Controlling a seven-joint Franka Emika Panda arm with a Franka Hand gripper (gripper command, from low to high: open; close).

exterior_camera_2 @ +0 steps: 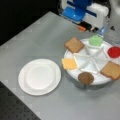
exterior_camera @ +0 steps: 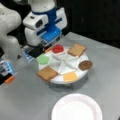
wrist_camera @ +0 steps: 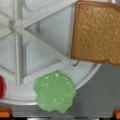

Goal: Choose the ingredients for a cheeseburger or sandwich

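On the grey table [exterior_camera: 22,100] I see a round white tray [exterior_camera: 65,65] with wedge sections, and all six ingredients lie at its rim: two toast squares [exterior_camera: 47,73] [exterior_camera: 77,50], the green lettuce [exterior_camera: 43,59], the red tomato [exterior_camera: 57,48], the yellow cheese [exterior_camera: 70,76] and the dark patty [exterior_camera: 85,65]. The white paper plate [exterior_camera: 77,108] near the tray has nothing on it, so no sandwich is stacked. The gripper [exterior_camera: 41,48] hangs just beside the tray, closest to the lettuce [wrist_camera: 55,91]. Its jaws are fully open; it holds nothing that I can see.
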